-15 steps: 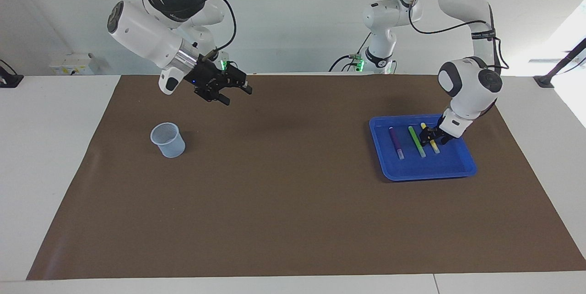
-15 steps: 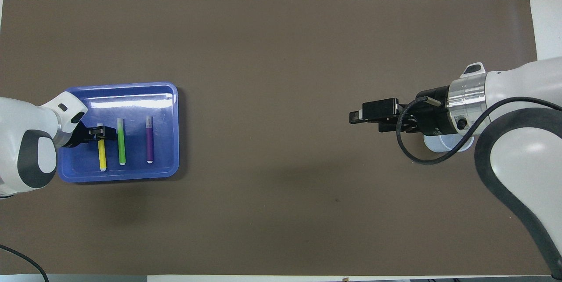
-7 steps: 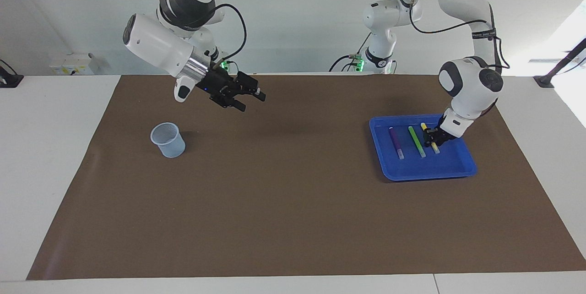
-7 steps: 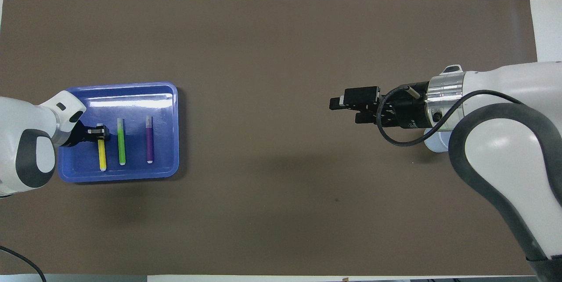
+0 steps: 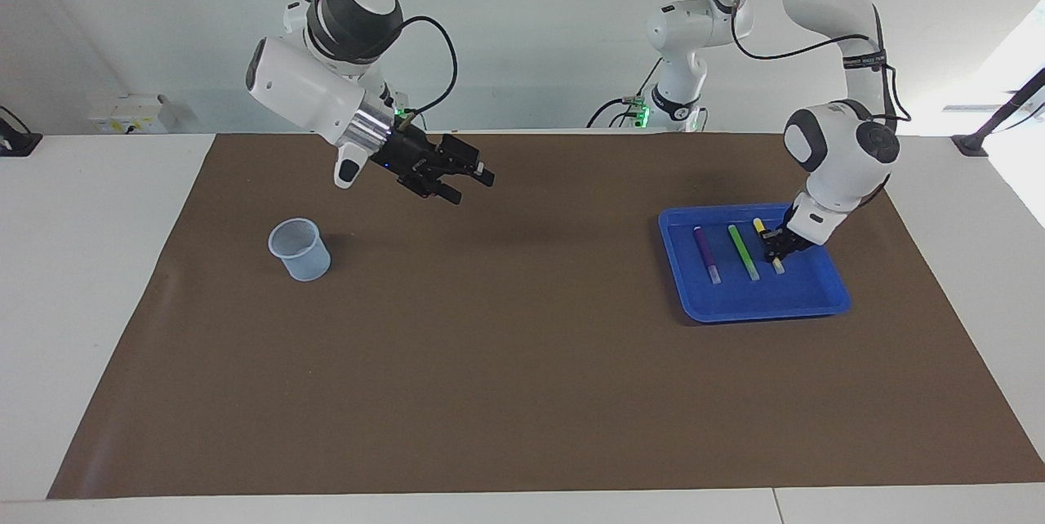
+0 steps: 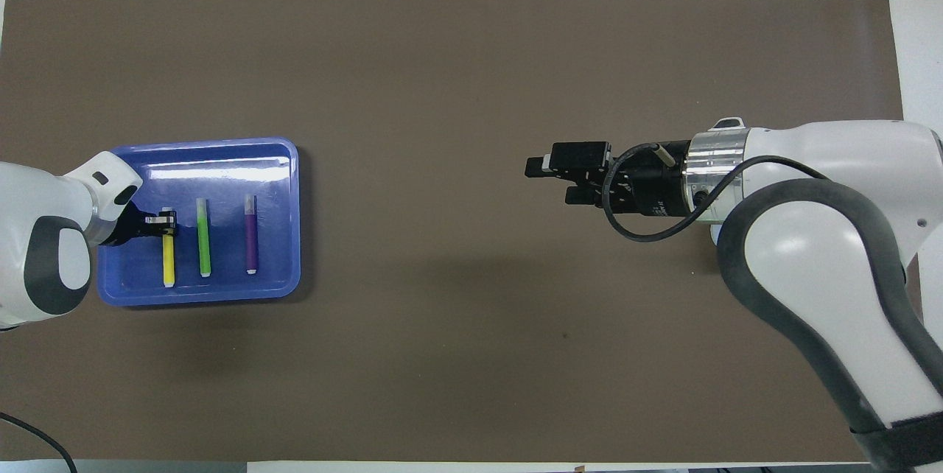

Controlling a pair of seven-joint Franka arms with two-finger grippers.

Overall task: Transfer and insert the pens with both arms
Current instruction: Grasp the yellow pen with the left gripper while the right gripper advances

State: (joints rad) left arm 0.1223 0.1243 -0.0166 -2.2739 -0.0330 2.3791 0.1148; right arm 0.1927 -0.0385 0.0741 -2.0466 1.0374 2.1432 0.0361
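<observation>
Three pens lie side by side in a blue tray (image 5: 759,313) (image 6: 221,289) at the left arm's end of the table: purple (image 5: 706,253) (image 6: 251,233), green (image 5: 743,252) (image 6: 203,237) and yellow (image 5: 758,226) (image 6: 169,263). My left gripper (image 5: 774,248) (image 6: 163,221) is down in the tray, shut on the yellow pen near its pale end. The pen still lies flat. My right gripper (image 5: 467,185) (image 6: 549,180) is open and empty, up in the air over the brown mat, with its fingers pointing toward the left arm's end.
A pale translucent cup (image 5: 300,249) stands upright on the brown mat (image 5: 506,361) at the right arm's end. In the overhead view the right arm covers it. A thin black bracket (image 5: 1000,120) stands off the mat by the left arm's end.
My right gripper has swung away from the cup toward the middle of the mat. My left gripper's fingers have closed on the yellow pen.
</observation>
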